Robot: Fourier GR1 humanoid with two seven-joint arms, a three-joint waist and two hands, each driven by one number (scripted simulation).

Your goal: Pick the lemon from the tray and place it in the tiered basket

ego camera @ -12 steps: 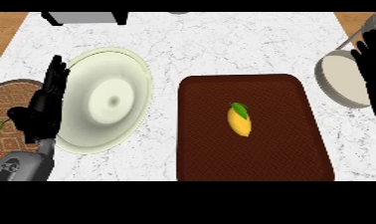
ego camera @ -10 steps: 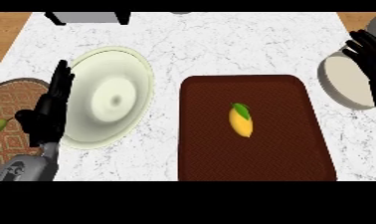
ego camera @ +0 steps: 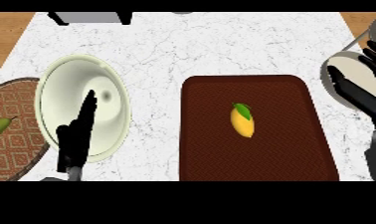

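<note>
Nearest me, my left hand (ego camera: 76, 136) is open, its fingers straight and pointing away from me, over the near part of the round cream-coloured bowl (ego camera: 66, 76). It holds nothing. Just left of that bowl, a round brown woven mat (ego camera: 21, 133) runs off the view's edge.

To the right, the dark brown rectangular tray (ego camera: 286, 158) lies flat on the white marbled counter (ego camera: 220, 44). The small yellow lemon with a green leaf (ego camera: 243, 121) rests alone near its middle, long axis pointing away from me, with bare tray on every side.

I judge it light, hard under a waxy and somewhat slippery skin, and likely to roll. I would close across its fat middle, thumb on one side and fingers opposite, not on the tapered ends or the leaf.

Further right, my right hand (ego camera: 351, 92) shows only as a black shape at the edge, over the pale bowl of the tiered wire basket (ego camera: 332, 67). I cannot tell whether it is open or closed.
</note>
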